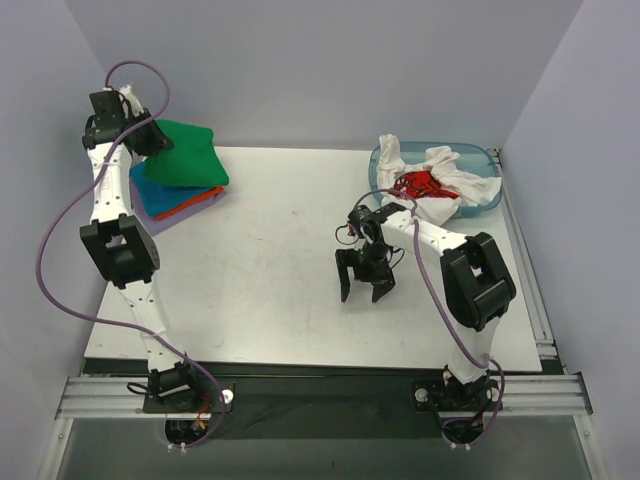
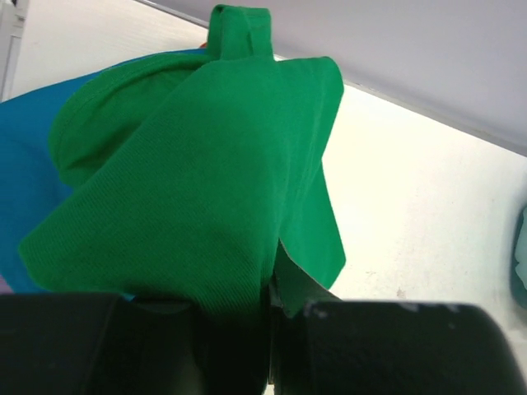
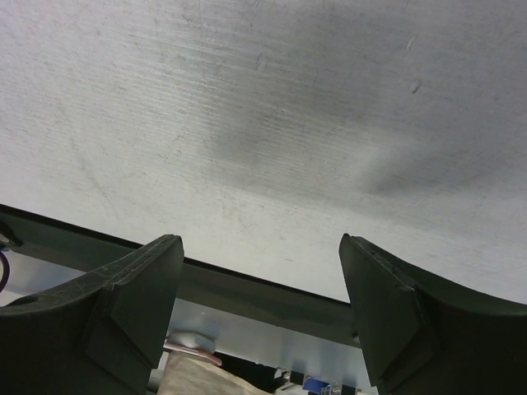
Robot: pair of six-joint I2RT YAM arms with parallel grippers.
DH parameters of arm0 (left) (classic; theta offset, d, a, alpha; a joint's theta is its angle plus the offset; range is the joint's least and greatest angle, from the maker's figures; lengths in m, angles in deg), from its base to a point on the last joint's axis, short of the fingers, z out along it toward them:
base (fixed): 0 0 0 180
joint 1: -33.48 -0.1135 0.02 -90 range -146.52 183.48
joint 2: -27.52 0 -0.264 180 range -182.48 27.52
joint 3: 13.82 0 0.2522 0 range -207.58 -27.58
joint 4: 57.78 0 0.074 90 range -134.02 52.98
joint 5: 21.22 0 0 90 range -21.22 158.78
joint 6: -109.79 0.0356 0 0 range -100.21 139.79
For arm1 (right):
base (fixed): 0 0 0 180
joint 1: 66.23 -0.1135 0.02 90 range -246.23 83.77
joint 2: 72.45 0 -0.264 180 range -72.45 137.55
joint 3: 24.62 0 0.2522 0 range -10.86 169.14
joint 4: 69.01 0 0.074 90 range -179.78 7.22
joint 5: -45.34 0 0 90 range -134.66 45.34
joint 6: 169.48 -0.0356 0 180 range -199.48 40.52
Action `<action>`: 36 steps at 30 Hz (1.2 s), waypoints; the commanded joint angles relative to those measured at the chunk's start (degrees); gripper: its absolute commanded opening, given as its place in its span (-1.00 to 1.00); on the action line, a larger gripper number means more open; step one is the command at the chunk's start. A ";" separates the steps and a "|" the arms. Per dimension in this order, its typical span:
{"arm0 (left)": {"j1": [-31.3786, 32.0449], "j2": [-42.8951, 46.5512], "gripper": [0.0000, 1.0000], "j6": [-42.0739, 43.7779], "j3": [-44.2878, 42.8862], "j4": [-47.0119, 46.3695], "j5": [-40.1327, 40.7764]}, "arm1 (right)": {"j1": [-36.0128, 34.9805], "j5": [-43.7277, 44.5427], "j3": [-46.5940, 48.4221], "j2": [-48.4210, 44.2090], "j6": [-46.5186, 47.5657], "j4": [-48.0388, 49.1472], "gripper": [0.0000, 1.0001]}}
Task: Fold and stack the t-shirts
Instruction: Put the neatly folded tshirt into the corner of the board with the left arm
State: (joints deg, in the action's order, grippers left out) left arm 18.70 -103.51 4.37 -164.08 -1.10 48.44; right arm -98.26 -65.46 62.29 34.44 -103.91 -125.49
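A folded bright green t-shirt (image 1: 185, 152) lies on top of a stack at the far left, over a blue shirt (image 1: 150, 192), an orange one (image 1: 200, 206) and a lavender one (image 1: 165, 222). My left gripper (image 1: 152, 140) is shut on the green shirt's edge; in the left wrist view the green cloth (image 2: 198, 189) runs into the closed jaws, with blue cloth (image 2: 25, 164) beneath. My right gripper (image 1: 364, 291) is open and empty above the table's middle; its fingers (image 3: 136, 300) frame bare table. White (image 1: 440, 165) and red (image 1: 418, 184) shirts lie crumpled in the tub.
A translucent blue plastic tub (image 1: 488, 190) stands at the far right corner. The table's front edge (image 3: 247, 284) and the rail below it show in the right wrist view. Grey walls close in on three sides.
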 commanded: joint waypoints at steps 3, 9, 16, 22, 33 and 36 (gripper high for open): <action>-3.05 0.24 -1.00 0.57 -0.25 -2.49 0.12 | -0.49 1.11 1.83 -3.88 -0.98 -3.60 0.57; -4.64 1.28 0.74 0.13 1.23 1.99 6.53 | -0.66 1.63 2.70 -4.85 -1.59 -3.86 0.60; -4.37 10.51 0.95 1.88 12.02 -0.11 13.57 | -0.66 4.53 6.31 -7.66 -2.29 -3.77 0.61; -3.32 23.43 0.94 1.62 28.64 -6.78 17.35 | -0.75 7.52 6.93 -10.03 -2.56 -3.07 0.62; 3.26 48.55 0.95 -0.05 54.57 -7.50 22.62 | -1.54 13.15 2.54 -18.03 -4.84 1.58 0.62; 8.79 54.44 0.94 -1.80 58.19 -6.18 23.93 | -1.89 14.90 0.16 -21.10 -5.80 3.43 0.62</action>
State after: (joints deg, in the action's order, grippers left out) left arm 22.98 -54.94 4.37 -108.48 -7.15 70.29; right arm -99.42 -54.38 64.47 17.65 -108.06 -122.78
